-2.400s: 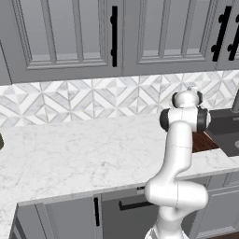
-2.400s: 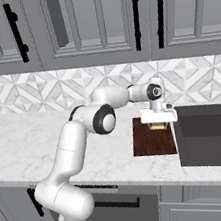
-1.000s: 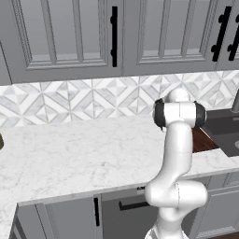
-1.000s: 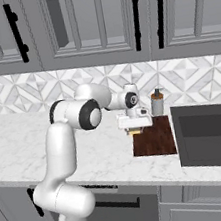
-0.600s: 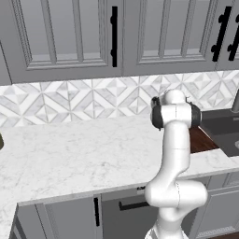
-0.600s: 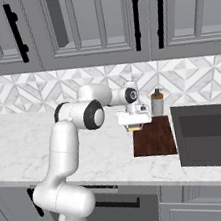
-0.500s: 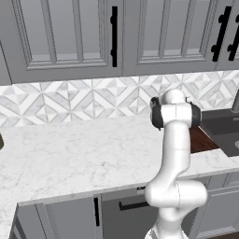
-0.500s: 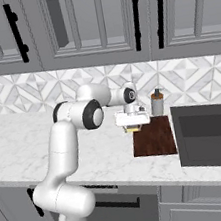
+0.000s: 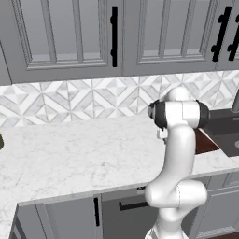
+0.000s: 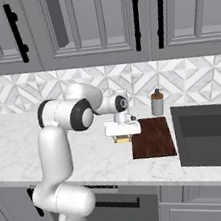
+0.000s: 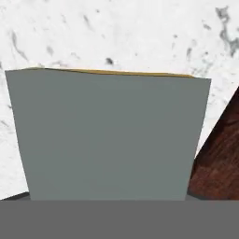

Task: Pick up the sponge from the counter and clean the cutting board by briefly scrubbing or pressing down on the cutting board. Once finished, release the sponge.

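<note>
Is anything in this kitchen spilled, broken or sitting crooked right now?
Nothing stands out. The cutting board lies flat and square on the counter, a small bottle stands upright behind it, and the gripper is just left of the board with the sponge. No spill or damage shows.

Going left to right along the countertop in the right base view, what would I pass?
Bare counter → gripper with the sponge → cutting board → dark sink.
</note>
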Controlling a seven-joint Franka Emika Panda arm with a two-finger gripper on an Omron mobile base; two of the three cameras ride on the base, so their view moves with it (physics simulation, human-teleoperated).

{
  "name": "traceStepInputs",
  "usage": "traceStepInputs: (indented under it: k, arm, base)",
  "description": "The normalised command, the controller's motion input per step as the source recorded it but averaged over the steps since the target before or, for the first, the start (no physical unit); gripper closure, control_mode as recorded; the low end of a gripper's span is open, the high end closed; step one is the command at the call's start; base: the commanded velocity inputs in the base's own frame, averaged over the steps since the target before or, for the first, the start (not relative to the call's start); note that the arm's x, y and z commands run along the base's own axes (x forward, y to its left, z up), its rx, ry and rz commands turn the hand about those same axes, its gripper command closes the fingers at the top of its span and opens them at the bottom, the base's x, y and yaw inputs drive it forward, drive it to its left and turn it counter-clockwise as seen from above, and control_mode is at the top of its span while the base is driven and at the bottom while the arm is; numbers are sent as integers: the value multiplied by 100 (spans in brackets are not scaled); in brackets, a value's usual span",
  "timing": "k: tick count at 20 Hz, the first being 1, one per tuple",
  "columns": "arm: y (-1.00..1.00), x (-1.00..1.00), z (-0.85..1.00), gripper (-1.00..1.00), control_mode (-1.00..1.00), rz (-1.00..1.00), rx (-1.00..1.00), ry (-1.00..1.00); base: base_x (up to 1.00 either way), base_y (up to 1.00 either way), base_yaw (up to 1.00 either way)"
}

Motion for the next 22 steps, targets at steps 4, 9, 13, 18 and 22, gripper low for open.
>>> traceStepInputs:
  k: [4,9,13,18,22]
  arm:
    - [79,-94,0,100,-100,9,11,-11]
    - [54,-42,0,-100,-100,0,4,-15]
    - [0,0,0,-100,-100,0,0,-2]
    - [1,-7,39,-100,-100,0,0,-25]
    - [6,-18,79,-100,-100,0,0,-35]
  base:
    - [0,0,0]
    - [0,0,0]
    - [0,0,0]
    - [0,0,0]
    - [0,0,0]
